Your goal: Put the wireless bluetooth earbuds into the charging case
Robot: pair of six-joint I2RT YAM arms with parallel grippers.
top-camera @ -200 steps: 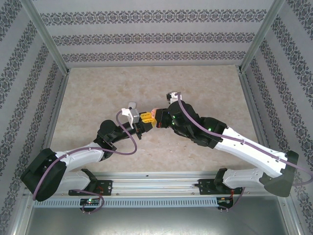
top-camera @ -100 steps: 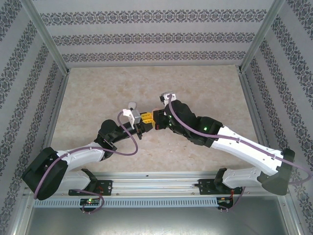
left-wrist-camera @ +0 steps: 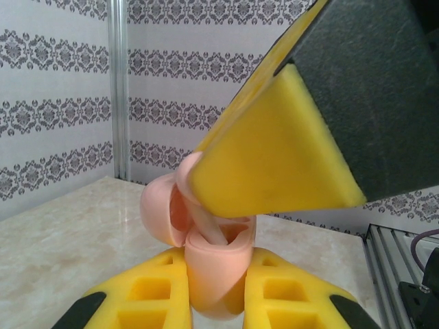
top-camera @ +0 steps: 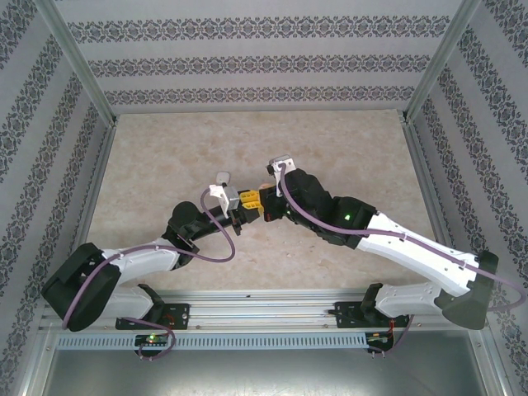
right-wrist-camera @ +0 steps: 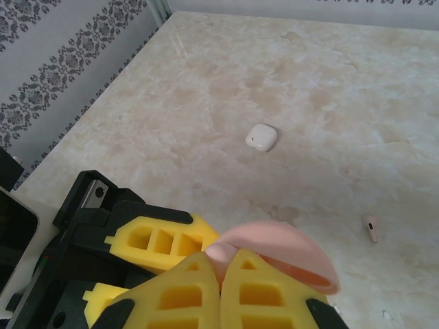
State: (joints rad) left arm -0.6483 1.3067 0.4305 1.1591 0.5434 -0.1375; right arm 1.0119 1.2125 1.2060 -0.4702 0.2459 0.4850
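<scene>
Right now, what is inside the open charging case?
A pale earbud, pinched by the right tool, pokes into the charging case held by the left tool; the cavity floor is hidden behind the case wall.

Smooth matt plastic charging case [left-wrist-camera: 212,274]; glossy marble-look table [right-wrist-camera: 206,89].

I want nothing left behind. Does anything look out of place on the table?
Yes. One pink earbud lies loose on the table, and a whitish piece sits farther off, both apart from the open charging case in the left hand. The right hand grips a second earbud.
</scene>
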